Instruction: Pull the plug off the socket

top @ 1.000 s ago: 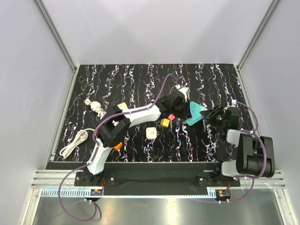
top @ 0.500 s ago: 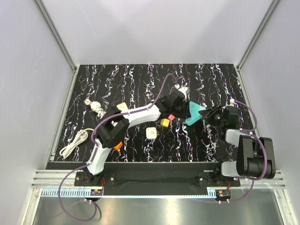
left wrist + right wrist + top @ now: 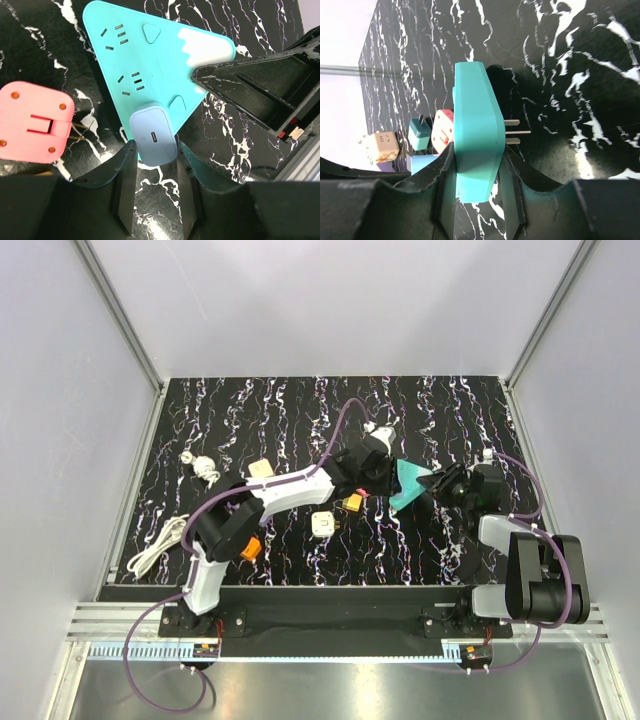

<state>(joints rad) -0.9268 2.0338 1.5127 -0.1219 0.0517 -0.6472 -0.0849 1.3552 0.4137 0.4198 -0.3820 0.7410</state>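
A teal triangular socket (image 3: 150,55) is held on edge above the mat; it also shows in the top view (image 3: 405,487). A pale blue plug (image 3: 154,132) sits in its lower corner. My left gripper (image 3: 154,150) is shut on the plug, one finger against each side. My right gripper (image 3: 477,155) is shut on the socket (image 3: 472,125), gripping its two flat faces. The socket's own metal prongs (image 3: 515,132) stick out to the right. In the top view the left gripper (image 3: 372,475) and right gripper (image 3: 437,483) face each other across the socket.
A pink adapter (image 3: 34,122) lies just left of the socket, beside a small teal plug (image 3: 419,134) and a beige adapter (image 3: 382,145). A yellow plug (image 3: 352,503), a white adapter (image 3: 323,525) and a coiled white cable (image 3: 160,545) lie on the black marbled mat.
Both grippers and the socket have shifted a little to the left. The left arm's forearm has swung lower. Both grips are unchanged.
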